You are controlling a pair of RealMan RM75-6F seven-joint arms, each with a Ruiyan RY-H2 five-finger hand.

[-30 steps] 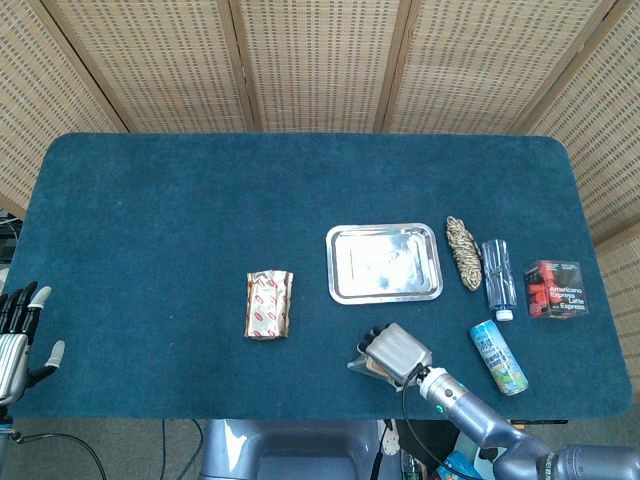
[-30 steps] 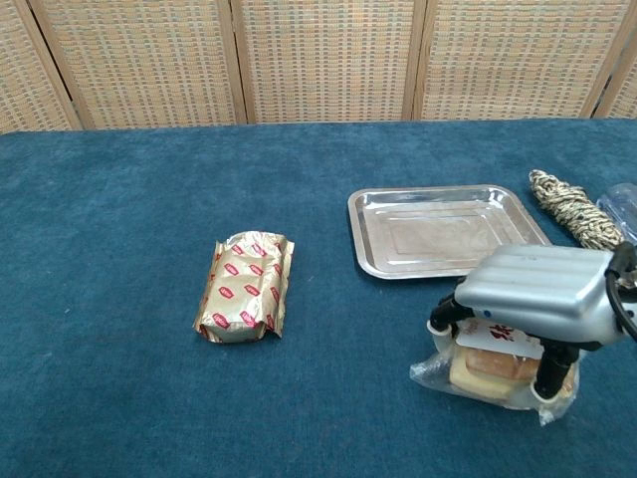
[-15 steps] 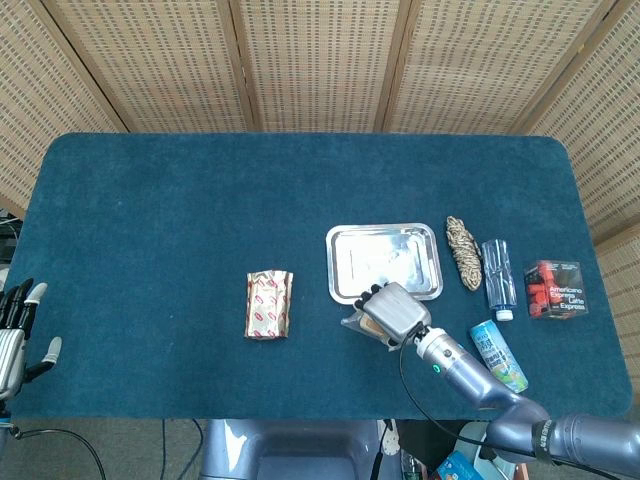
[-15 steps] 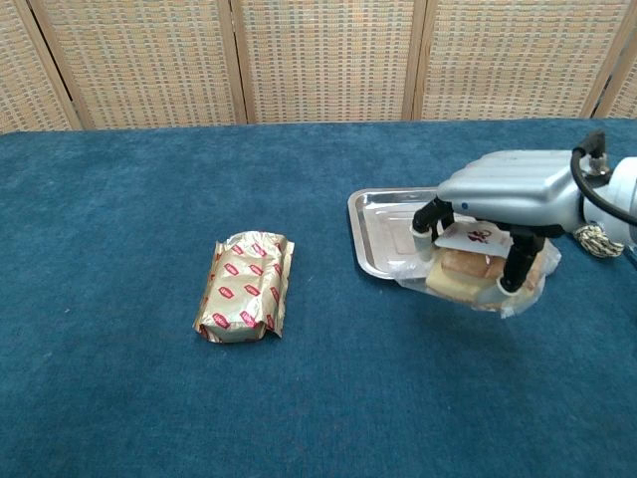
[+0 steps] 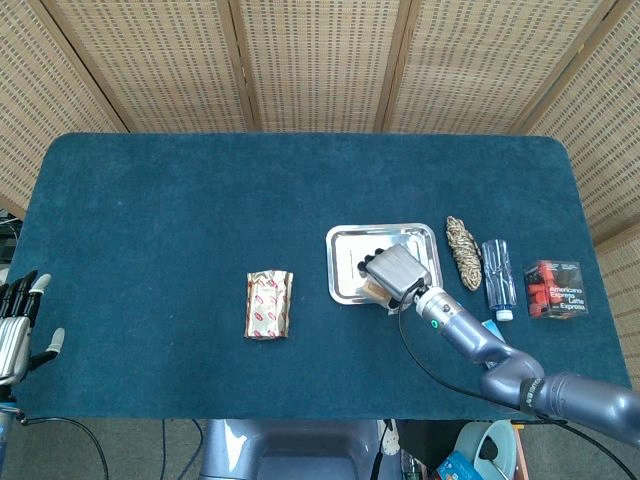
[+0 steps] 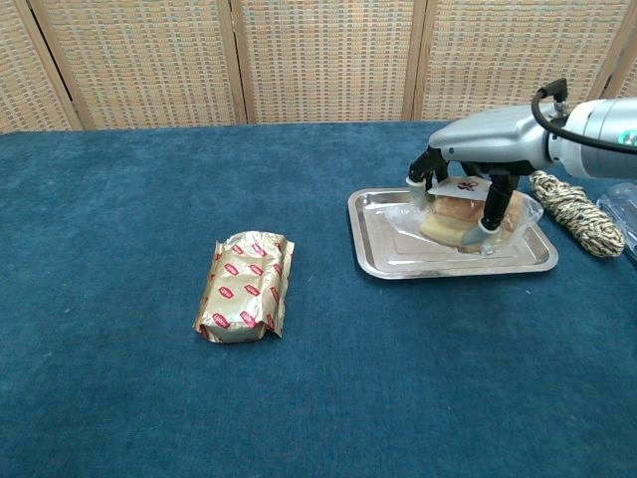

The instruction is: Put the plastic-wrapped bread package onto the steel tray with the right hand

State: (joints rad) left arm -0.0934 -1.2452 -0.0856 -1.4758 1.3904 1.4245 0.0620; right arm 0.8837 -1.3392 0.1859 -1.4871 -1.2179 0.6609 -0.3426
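My right hand point(image 6: 490, 147) point(image 5: 393, 269) grips the plastic-wrapped bread package point(image 6: 464, 216) from above, over the steel tray point(image 6: 398, 261) point(image 5: 342, 286). The package hangs a little above the tray's rim; it does not touch the tray floor. In the head view the hand hides most of the bread. My left hand point(image 5: 17, 325) rests at the far left table edge with its fingers spread and nothing in it.
A gold-wrapped package with red marks point(image 6: 245, 287) point(image 5: 269, 304) lies left of the tray. Right of the tray lie a coil of rope point(image 5: 463, 251) point(image 6: 573, 210), a water bottle point(image 5: 498, 277) and a red-and-black box point(image 5: 555, 289).
The right hand has carried the bread package from the near side of the table forward over the tray. The left hand has stayed at the table edge.
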